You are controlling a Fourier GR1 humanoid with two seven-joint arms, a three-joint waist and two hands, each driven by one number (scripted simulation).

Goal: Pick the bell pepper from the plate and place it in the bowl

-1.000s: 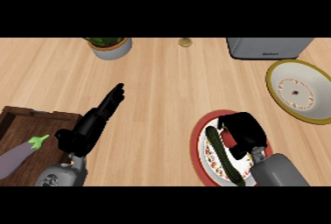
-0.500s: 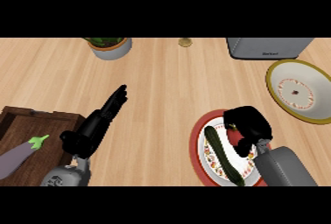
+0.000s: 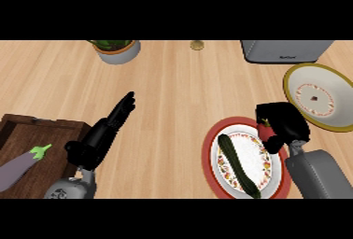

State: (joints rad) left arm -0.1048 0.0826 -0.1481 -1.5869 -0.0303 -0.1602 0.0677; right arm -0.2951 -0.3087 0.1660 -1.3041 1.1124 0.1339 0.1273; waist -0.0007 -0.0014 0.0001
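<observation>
Pale wooden worktop [image 3: 179, 88] with lengthwise grain fills my view. At its far edge stand a grey pot with a green plant [image 3: 117, 49], a small round brass-coloured object [image 3: 197, 45] and a grey metal box-shaped appliance [image 3: 284, 50]. To the right lies the yellow-rimmed white bowl [image 3: 319, 95] with a red pattern inside. Near me on the right is the round red-rimmed white patterned plate [image 3: 243, 161], and a long dark green cucumber [image 3: 238, 164] lies lengthwise on it.

My right robot hand [image 3: 281, 122] sits at the plate's far right edge, between the plate and the bowl, its fingers curled round the red bell pepper [image 3: 268, 134]. Only a small part of the pepper shows under my hand, with a bit of green stem at its top. I cannot tell whether the pepper touches the plate. It is at the plate's far right edge, not inside the bowl.

My left robot hand [image 3: 103, 135] rests on the left side of the worktop, released, with fingers straight and pointing away from me. Beside it to the left is a dark brown wooden tray [image 3: 41, 135], where a purple eggplant with a green stem [image 3: 21, 165] lies.
</observation>
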